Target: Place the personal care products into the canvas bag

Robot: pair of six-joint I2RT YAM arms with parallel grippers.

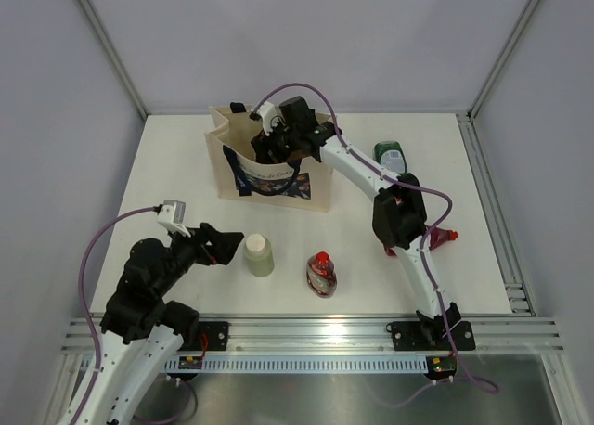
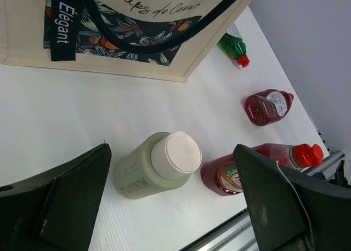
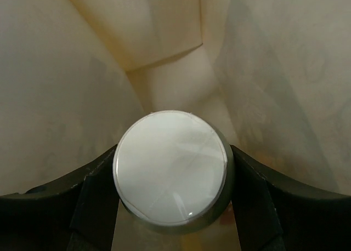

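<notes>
Now the right end effector [image 3: 172, 204], clamped on a cream-capped bottle [image 3: 170, 163] inside the canvas bag [image 3: 60, 97], should release low; the left end effector [image 1: 225, 246] gapes empty.

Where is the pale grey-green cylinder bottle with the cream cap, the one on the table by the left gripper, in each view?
Top external: grey-green bottle front, left of centre.
Left wrist: bottle low centre, between the fingers.
Right wrist: absent; a twin bottle is gripped there.
Shared landmark: beige canvas bag, in all three.
</notes>
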